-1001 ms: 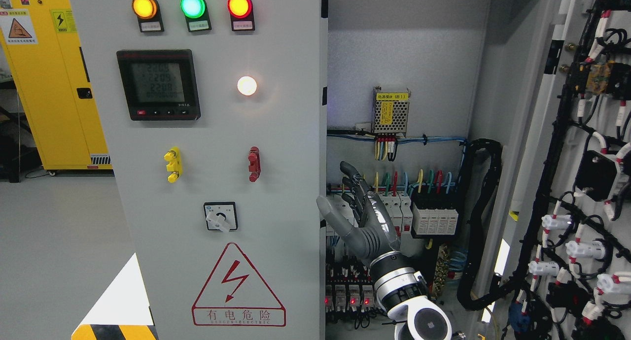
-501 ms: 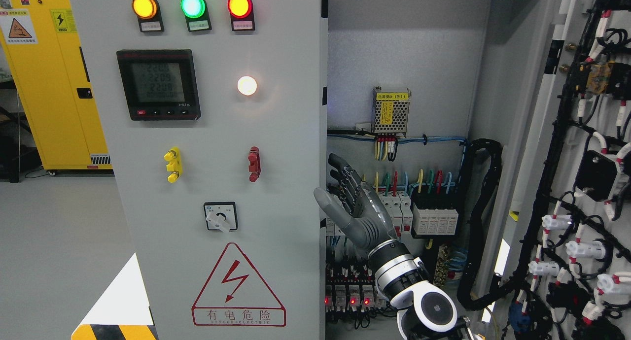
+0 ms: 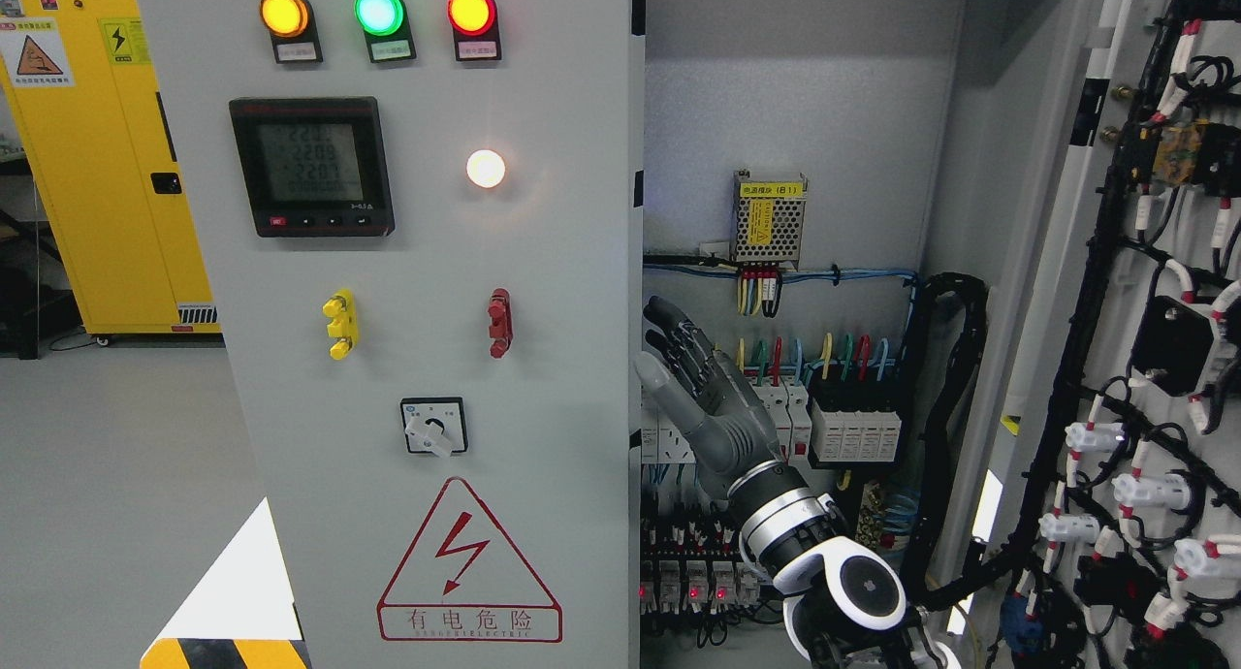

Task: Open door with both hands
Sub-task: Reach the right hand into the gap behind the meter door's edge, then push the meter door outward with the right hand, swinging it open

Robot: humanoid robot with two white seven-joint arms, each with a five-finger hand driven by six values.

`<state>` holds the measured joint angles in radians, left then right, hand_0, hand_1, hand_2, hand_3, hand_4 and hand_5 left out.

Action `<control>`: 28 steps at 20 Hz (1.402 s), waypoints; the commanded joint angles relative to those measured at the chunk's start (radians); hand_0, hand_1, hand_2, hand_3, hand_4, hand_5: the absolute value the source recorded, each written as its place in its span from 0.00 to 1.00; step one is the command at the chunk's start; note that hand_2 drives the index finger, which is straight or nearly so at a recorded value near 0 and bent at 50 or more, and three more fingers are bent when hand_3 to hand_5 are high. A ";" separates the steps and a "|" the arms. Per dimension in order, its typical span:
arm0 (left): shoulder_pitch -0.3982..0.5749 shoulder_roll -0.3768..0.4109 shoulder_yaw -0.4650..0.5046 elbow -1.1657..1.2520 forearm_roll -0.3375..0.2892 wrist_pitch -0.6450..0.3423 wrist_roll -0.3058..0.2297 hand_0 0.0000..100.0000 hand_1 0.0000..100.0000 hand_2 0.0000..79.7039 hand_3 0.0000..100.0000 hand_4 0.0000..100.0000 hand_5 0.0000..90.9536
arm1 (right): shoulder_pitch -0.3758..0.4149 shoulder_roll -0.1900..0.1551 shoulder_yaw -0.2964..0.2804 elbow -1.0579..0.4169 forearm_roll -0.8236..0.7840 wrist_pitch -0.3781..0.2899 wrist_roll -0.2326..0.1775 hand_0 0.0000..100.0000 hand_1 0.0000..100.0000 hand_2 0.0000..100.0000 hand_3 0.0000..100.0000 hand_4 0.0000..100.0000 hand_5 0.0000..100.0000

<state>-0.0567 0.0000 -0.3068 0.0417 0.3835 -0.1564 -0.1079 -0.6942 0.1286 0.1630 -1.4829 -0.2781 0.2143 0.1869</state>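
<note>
The grey left cabinet door (image 3: 553, 378) stands shut and fills the middle of the head view, with three lamps, a meter (image 3: 310, 165) and a rotary switch (image 3: 433, 427) on it. The right door (image 3: 1144, 291) is swung wide open at the far right, its wired inner face showing. My right hand (image 3: 690, 383) reaches up from the lower right into the open cabinet. Its fingers are stretched out and hold nothing. The fingertips (image 3: 659, 312) lie just right of the left door's free edge (image 3: 636, 262); whether they touch it is unclear.
Inside the cabinet are a power supply (image 3: 769, 220), rows of breakers (image 3: 853, 427) with coloured wires, and a thick black cable conduit (image 3: 955, 407). A yellow cabinet (image 3: 116, 165) stands on the floor at the far left.
My right hand has shifted up and to the left, closer to the left door's edge, and the forearm joint has moved right. The doors have not moved.
</note>
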 commanded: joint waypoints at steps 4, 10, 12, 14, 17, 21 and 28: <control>0.000 0.003 0.000 0.000 0.000 0.000 0.001 0.12 0.56 0.00 0.00 0.00 0.00 | -0.041 -0.006 -0.048 0.098 -0.041 -0.004 0.134 0.00 0.50 0.04 0.00 0.00 0.00; 0.000 0.003 0.000 0.000 0.000 0.000 0.001 0.12 0.56 0.00 0.00 0.00 0.00 | -0.067 -0.007 -0.071 0.134 -0.044 -0.003 0.143 0.00 0.50 0.04 0.00 0.00 0.00; 0.000 0.003 0.000 -0.002 0.000 -0.002 0.001 0.12 0.56 0.00 0.00 0.00 0.00 | -0.070 -0.007 -0.072 0.147 -0.046 -0.003 0.144 0.00 0.50 0.04 0.00 0.00 0.00; -0.002 0.003 0.000 -0.002 0.000 -0.002 0.001 0.12 0.56 0.00 0.00 0.00 0.00 | -0.073 -0.007 -0.074 0.157 -0.046 -0.006 0.154 0.00 0.50 0.04 0.00 0.00 0.00; -0.002 0.002 0.000 -0.002 0.000 -0.002 0.001 0.12 0.56 0.00 0.00 0.00 0.00 | -0.079 -0.007 -0.079 0.167 -0.046 -0.010 0.232 0.00 0.50 0.04 0.00 0.00 0.00; -0.002 0.003 0.000 -0.002 0.000 -0.002 0.001 0.12 0.56 0.00 0.00 0.00 0.00 | -0.097 -0.007 -0.108 0.180 -0.047 -0.003 0.243 0.00 0.50 0.04 0.00 0.00 0.00; -0.002 0.003 0.000 -0.002 0.000 -0.002 0.001 0.12 0.56 0.00 0.00 0.00 0.00 | -0.126 -0.009 -0.105 0.214 -0.124 -0.003 0.319 0.00 0.50 0.04 0.00 0.00 0.00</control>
<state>-0.0583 0.0000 -0.3068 0.0401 0.3834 -0.1581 -0.1085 -0.7952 0.1214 0.0776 -1.3221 -0.3676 0.2107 0.4917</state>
